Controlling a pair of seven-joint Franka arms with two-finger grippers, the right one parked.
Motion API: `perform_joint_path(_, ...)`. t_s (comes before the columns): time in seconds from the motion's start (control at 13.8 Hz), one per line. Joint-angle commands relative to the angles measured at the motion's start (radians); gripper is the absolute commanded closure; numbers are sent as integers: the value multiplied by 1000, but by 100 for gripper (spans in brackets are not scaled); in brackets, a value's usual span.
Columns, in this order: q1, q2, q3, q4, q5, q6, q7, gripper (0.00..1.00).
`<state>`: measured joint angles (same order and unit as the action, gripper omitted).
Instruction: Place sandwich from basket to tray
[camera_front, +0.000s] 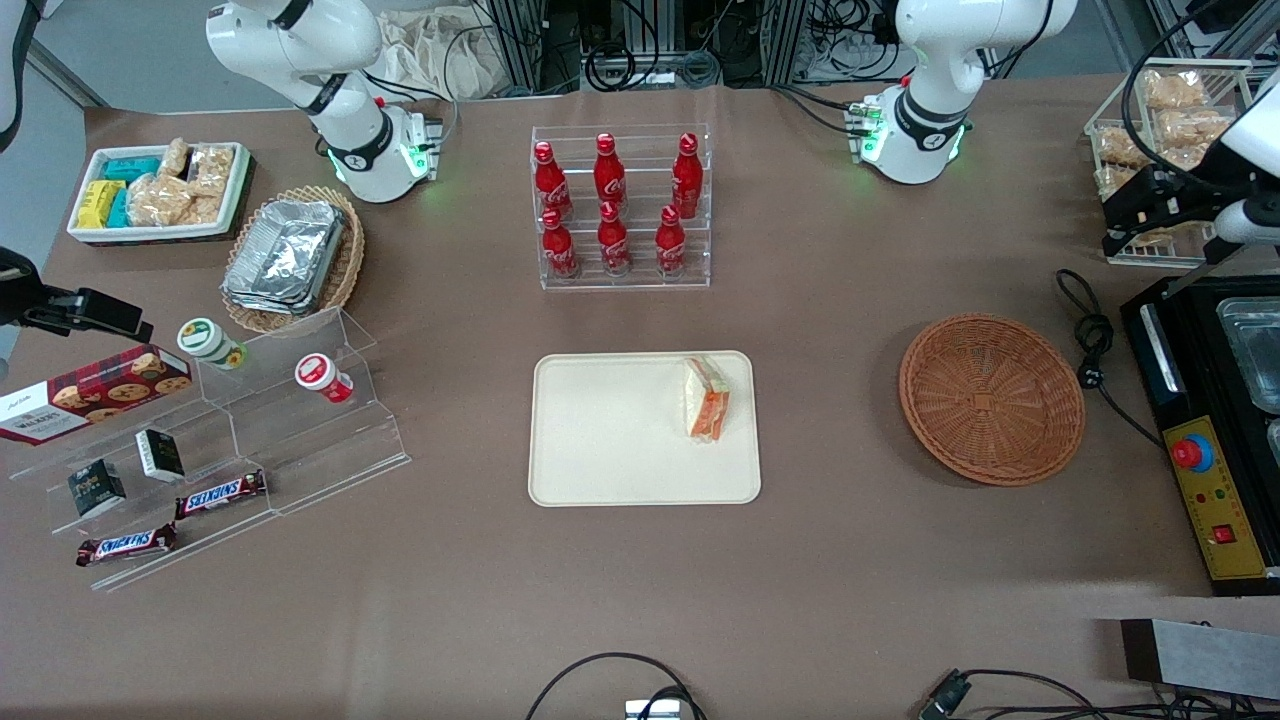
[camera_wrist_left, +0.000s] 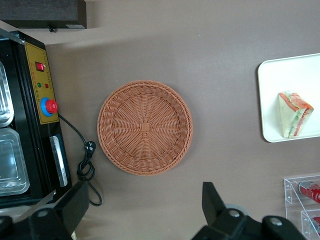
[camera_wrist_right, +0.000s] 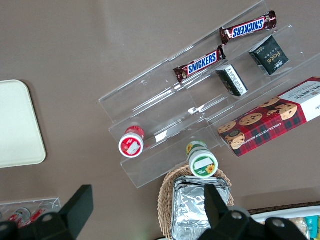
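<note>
The tray (camera_front: 640, 440) lies flat on the brown counter (camera_front: 850, 560), nearest the front camera among the task items. The sandwich (camera_front: 706, 400) rests on the tray, close to the tray edge that faces the basket, with its orange-red filling edge turned toward the front camera. The basket (camera_front: 992, 398) sits on the counter well apart from the tray, toward the working arm's end, and holds nothing. A black machine (camera_front: 1215, 440) with a red button stands just beside the basket, with a coiled cable (camera_front: 1092, 335) between them. The hand (camera_wrist_left: 142, 212) hangs above the counter near the basket rim, its two fingers (camera_wrist_left: 212, 200) spread wide apart and gripping nothing. Farther from the camera, a clear rack of red bottles (camera_front: 615, 205) stands upright.
</note>
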<state>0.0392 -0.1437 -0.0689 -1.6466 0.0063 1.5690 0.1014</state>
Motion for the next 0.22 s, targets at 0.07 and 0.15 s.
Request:
perform_joint_path(0.07,-10,-10,-2,10,-8,-23,-20,0)
perform_joint_path(0.15,-10,-10,-3,13,-9,-24,-31,0)
